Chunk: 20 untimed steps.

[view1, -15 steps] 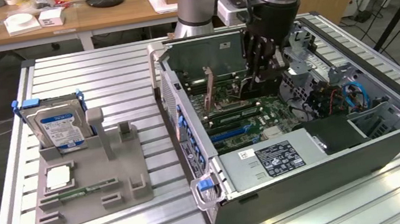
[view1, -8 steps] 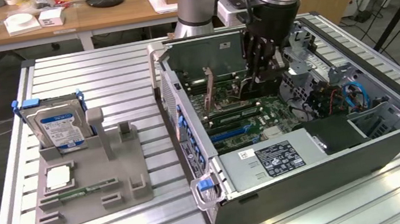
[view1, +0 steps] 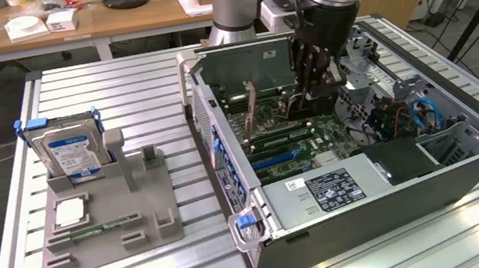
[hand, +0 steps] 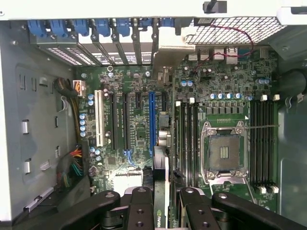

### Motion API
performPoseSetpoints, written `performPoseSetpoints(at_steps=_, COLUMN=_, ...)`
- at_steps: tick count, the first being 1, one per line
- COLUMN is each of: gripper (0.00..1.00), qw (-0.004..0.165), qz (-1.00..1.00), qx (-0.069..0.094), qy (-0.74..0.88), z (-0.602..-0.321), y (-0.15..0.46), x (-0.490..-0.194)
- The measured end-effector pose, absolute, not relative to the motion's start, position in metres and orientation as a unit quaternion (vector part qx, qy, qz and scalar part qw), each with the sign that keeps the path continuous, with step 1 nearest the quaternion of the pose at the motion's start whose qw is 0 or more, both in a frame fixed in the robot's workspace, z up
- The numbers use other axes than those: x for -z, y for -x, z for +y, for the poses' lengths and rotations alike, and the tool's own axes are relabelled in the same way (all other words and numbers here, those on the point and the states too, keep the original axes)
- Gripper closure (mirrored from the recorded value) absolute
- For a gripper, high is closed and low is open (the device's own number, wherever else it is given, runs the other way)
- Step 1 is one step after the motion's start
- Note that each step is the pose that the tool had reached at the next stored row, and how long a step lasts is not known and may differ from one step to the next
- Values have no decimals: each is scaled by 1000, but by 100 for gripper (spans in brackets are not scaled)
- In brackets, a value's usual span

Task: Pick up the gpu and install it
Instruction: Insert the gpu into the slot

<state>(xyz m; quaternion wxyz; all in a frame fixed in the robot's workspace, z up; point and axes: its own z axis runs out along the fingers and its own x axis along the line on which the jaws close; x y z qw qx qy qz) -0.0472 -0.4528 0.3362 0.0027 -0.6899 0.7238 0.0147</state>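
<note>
The fingers pinch the gpu edge-on above the motherboard (inside the computer case), so I'd keep it square to its slot.

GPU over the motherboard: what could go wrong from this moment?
1. The gpu is held edge-on by the gripper above the motherboard; if it is off the blue slot, it may hit neighbouring slots.
2. Its silver bracket sits close to the case's rear slot openings and might catch there.
3. Memory sticks stand right beside the card, so a sideways shift could knock them.
</note>
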Motion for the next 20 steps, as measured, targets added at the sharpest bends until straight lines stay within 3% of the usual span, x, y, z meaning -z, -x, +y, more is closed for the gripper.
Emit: performPoseSetpoints(at_steps=20, gripper=74, qw=3, qz=724, qx=-15, qy=690, z=-455, y=47, x=-330)
